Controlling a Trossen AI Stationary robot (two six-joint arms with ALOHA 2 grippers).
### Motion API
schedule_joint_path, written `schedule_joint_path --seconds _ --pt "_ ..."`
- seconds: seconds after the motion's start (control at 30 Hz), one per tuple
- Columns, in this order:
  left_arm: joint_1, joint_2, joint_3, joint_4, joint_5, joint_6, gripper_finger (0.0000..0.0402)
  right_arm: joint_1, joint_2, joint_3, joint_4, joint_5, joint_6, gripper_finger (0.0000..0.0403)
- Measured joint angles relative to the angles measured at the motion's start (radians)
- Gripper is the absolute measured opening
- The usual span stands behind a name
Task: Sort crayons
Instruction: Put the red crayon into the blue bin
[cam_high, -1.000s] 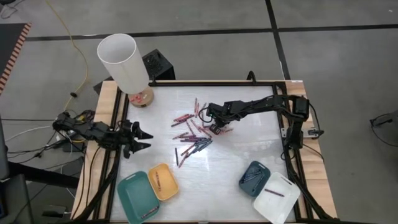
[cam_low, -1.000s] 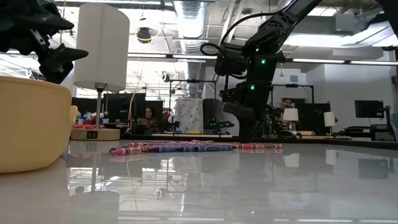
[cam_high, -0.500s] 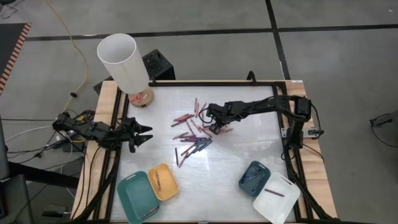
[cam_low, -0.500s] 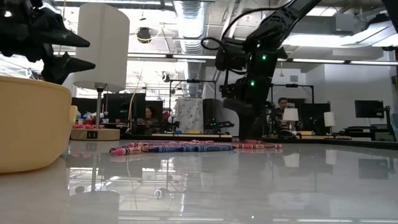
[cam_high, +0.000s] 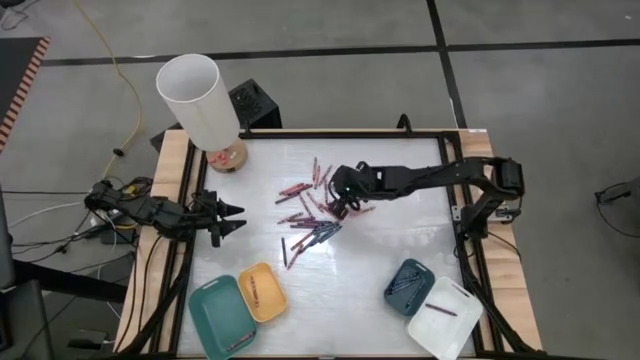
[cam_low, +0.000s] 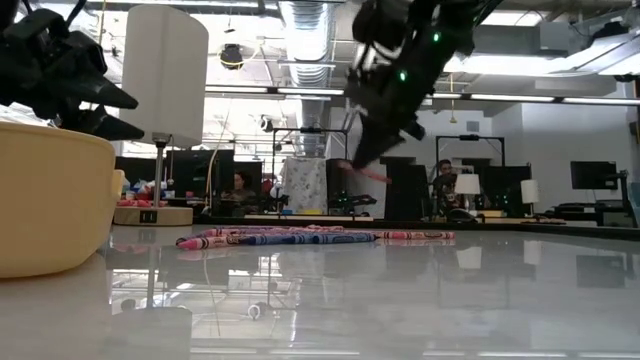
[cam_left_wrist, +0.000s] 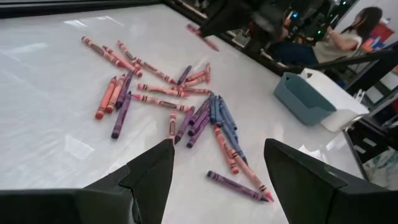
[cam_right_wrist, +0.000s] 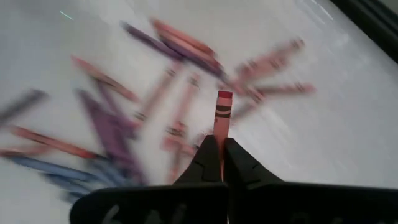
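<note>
Loose crayons (cam_high: 310, 215), pink, red, purple and blue, lie flat in a scatter at the table's middle; they also show in the low view (cam_low: 310, 237) and the left wrist view (cam_left_wrist: 186, 106). Above their far right part hangs my right gripper (cam_high: 346, 204), shut on one pink-red crayon (cam_right_wrist: 222, 115). That crayon also shows in the low view (cam_low: 364, 173). My left gripper (cam_high: 232, 214) waits open at the table's left edge, with nothing between its fingers (cam_left_wrist: 152, 177). My right gripper pinches the pink-red crayon around its middle between its two fingertips. The fingers slant down from the table's right side. The crayon lies crosswise to the fingers. It is lifted clear of the table, tilted.
At the near left stand a teal tray (cam_high: 222, 315) and a yellow tray (cam_high: 262, 292). A dark-blue tray (cam_high: 408, 283) and a white tray (cam_high: 445, 315) stand at the near right, each with a crayon or more. A white-shaded lamp (cam_high: 200, 100) stands at the far left corner.
My right gripper has risen from the crayon scatter, taking one pink-red crayon up clear of the table. My left gripper has tipped a little at the table's left edge and stays open.
</note>
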Motion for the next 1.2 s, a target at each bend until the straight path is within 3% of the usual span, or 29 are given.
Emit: schedule_joint_path --seconds 0.47,1.0,1.2 --pt "0.0 0.0 0.0 -0.014 -0.001 0.0 0.024 0.259 0.034 0.002 0.578 -0.001 -0.137 0.0001" --pt "0.0 0.0 0.0 -0.037 0.0 0.0 0.024 0.399 0.037 0.0 0.73 -0.011 -0.273 0.0001" --pt "0.0 0.0 0.0 -0.037 0.0 0.0 0.024 0.423 0.074 0.001 0.919 -0.117 -0.345 0.0001"
